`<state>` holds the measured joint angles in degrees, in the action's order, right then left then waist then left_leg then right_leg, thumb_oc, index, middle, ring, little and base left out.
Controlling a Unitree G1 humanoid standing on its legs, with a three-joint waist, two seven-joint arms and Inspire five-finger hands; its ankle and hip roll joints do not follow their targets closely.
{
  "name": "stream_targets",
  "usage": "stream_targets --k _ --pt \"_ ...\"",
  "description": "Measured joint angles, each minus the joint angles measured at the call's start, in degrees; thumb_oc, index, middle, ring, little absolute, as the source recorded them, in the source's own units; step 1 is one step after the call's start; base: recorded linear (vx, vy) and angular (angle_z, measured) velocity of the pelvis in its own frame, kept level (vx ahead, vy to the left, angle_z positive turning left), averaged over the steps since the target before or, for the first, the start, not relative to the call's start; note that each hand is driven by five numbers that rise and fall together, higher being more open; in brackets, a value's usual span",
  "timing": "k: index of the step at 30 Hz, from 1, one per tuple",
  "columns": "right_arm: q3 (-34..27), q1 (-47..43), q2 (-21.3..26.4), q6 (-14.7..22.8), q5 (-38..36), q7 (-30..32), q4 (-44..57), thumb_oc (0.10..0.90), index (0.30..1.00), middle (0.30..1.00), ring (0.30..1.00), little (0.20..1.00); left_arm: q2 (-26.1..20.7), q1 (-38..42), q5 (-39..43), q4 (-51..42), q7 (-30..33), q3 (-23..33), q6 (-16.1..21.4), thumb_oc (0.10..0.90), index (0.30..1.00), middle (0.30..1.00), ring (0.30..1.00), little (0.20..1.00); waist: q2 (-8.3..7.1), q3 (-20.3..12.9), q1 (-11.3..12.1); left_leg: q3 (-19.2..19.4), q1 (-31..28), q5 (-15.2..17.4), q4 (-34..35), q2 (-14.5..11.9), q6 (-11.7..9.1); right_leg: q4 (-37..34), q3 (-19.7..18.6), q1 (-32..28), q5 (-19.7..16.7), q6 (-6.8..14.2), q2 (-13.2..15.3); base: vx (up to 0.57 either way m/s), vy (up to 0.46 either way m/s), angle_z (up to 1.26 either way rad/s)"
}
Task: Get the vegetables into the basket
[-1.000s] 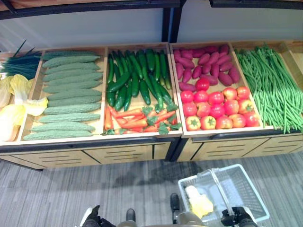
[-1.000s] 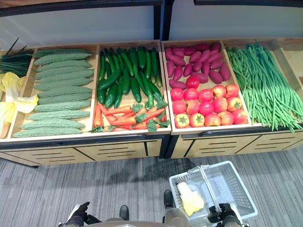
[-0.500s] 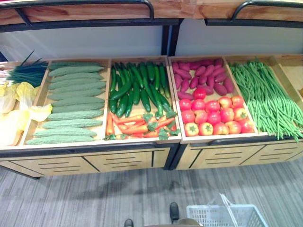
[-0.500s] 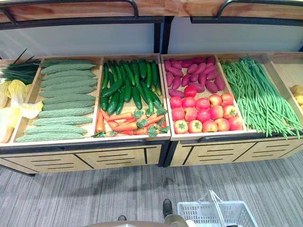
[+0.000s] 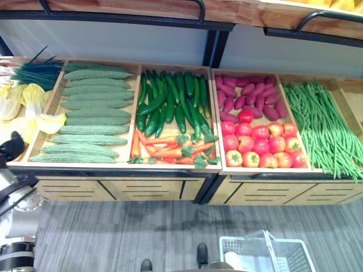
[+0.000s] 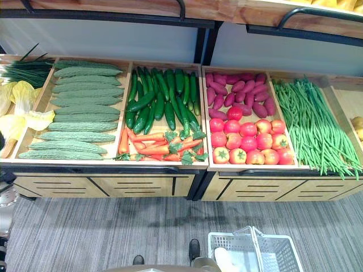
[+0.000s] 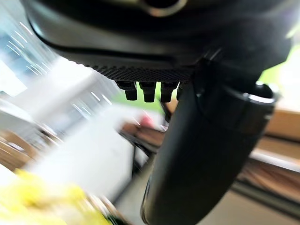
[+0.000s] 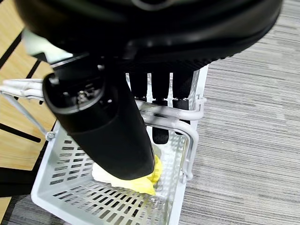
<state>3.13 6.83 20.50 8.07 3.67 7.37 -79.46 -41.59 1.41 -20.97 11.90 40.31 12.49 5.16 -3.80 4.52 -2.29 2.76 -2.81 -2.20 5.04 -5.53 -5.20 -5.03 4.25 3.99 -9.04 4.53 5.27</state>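
A long wooden produce stand (image 6: 170,184) ran across the head views, its trays holding, from the robot's left, pale yellow cabbages (image 6: 22,110), a stack of bumpy bitter gourds (image 6: 79,107), dark cucumbers (image 6: 161,99) above a row of carrots (image 6: 153,148), purple sweet potatoes (image 6: 238,93) above red tomatoes (image 6: 249,141), and a heap of long green beans (image 6: 315,127). Above the grey carpet (image 6: 102,238) in front of the stand, toward the robot's right, hung a white wire basket (image 6: 281,252) with its handle (image 8: 166,115) raised; a yellow and white cabbage (image 8: 126,180) already lay on its bottom, while the other vegetables were in the trays. The right hand (image 8: 140,51) hung over the basket, and its fingers (image 8: 159,110) were curled round the handle, with the thumb in front. The left hand (image 7: 154,42) was raised near the left end of the stand, over the cabbage tray, holding nothing; its fingers (image 7: 147,91) showed as short curled tips beside the thick thumb, and the background behind them was smeared, so I could not tell what lay beneath
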Motion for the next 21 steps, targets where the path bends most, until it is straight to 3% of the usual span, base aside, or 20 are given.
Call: stream_targets --k 4,8,10,21 --pt "0.1 -1.2 1.1 0.1 0.1 0.0 3.7 0.4 0.3 0.3 0.3 0.3 -1.6 0.0 0.5 2.2 -8.4 -7.7 4.1 0.9 1.0 1.0 1.0 1.0 1.38 1.0 -1.5 1.7 -0.9 0.1 0.0 0.1 0.0 -0.2 -1.3 0.0 0.0 0.4 -0.1 0.0 0.024 -0.2" --pt "0.2 -1.8 2.5 0.1 0.5 -0.3 4.8 0.4 0.3 0.3 0.3 0.3 -6.7 0.0 3.5 2.3 -15.9 -14.8 8.1 0.9 1.0 1.0 1.0 1.0 2.68 1.9 -2.6 3.4 -1.6 0.3 0.3 0.1 -0.1 -0.3 -3.1 0.3 -0.2 0.7 -0.3 0.01 0.023 -0.21" --pt "0.1 -1.8 2.9 0.1 0.6 -0.4 4.8 0.4 0.3 0.3 0.3 0.3 -8.0 0.1 3.9 2.3 -19.4 -16.0 10.5 0.9 1.0 1.0 1.0 1.0 3.11 2.1 -3.1 4.2 -2.0 0.6 0.3 0.0 -0.1 -0.3 -3.8 0.3 -0.2 0.8 -0.5 0.01 0.01 -0.21" --pt "0.6 -1.9 2.9 0.1 2.3 -1.3 4.4 0.4 0.3 0.3 0.3 0.3 -9.0 8.3 4.0 2.9 -27.7 -28.7 11.7 0.9 1.0 1.0 1.0 1.0 2.3 2.9 -4.4 5.7 -2.2 0.9 0.3 0.2 0.1 -0.2 -5.3 0.9 -0.5 0.9 -0.6 0.01 0.005 -0.07"
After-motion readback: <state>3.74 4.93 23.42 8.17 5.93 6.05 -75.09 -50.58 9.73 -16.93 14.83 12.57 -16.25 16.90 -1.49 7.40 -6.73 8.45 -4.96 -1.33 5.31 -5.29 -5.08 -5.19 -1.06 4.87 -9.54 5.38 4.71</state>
